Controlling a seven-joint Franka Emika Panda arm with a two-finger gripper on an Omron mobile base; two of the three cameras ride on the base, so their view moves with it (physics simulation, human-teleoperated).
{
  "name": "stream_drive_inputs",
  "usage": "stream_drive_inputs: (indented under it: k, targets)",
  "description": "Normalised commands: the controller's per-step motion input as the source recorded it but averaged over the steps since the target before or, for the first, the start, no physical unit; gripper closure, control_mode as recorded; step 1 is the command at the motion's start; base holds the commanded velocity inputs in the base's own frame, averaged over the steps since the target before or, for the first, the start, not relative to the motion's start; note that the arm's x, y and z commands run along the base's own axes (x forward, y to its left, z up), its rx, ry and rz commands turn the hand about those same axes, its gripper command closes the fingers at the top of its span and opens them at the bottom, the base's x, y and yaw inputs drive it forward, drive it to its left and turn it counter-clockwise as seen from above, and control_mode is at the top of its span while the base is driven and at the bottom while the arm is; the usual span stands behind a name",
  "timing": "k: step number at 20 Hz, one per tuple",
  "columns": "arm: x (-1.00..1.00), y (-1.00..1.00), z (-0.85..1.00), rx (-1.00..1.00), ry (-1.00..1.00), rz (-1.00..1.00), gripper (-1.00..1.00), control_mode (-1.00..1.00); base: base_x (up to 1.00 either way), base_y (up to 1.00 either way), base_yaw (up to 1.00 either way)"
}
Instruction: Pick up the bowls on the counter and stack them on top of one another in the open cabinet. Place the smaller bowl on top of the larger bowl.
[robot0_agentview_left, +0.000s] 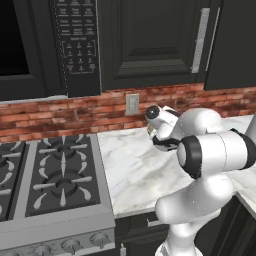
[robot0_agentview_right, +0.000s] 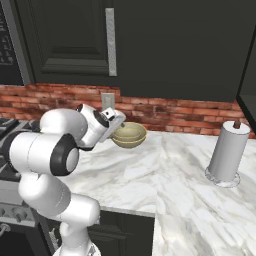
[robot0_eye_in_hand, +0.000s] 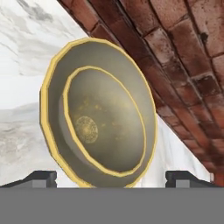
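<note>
Hand view, nearest first: the pincer (robot0_eye_in_hand: 111, 178) stands spread wide, one dark tip at 7 o'clock and the other at 5 o'clock, with nothing between them. Just beyond, a small bowl (robot0_eye_in_hand: 105, 122) sits nested inside a larger bowl (robot0_eye_in_hand: 52, 109), both yellow-rimmed. Behind them runs the brick wall (robot0_eye_in_hand: 175, 52) toward 1 o'clock.

Right base view: the arm (robot0_agentview_right: 50, 150) rises at 8 o'clock in front of the dark lower cabinets. Its pincer (robot0_agentview_right: 116, 131) hangs just beside the bowls, at their 9 o'clock side. A paper-towel roll (robot0_agentview_right: 229, 150) stands well apart at 3 o'clock. Farther back hang black cabinets (robot0_agentview_right: 165, 45).

Left base view: a hob (robot0_agentview_left: 50, 175) lies at 8 o'clock.
</note>
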Motion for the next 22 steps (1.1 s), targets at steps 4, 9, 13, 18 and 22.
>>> stream_drive_inputs:
  k: [4,9,13,18,22]
  targets:
    - [-0.38,0.0,0.02,-0.02,0.0,0.0,-1.0,-1.0,0.0,0.0,0.0]
    - [-0.26,0.16,-0.02,-0.05,0.05,0.0,-1.0,-1.0,0.0,0.0,0.0]
    - [-0.1,0.33,-0.04,-0.07,0.13,0.0,-1.0,-1.0,0.0,0.0,0.0]
    - [0.0,0.41,0.0,-0.06,0.11,0.0,-1.0,-1.0,0.0,0.0,0.0]
    - [0.0,0.35,0.0,-0.04,0.1,0.0,-1.0,-1.0,0.0,0.0,0.0]
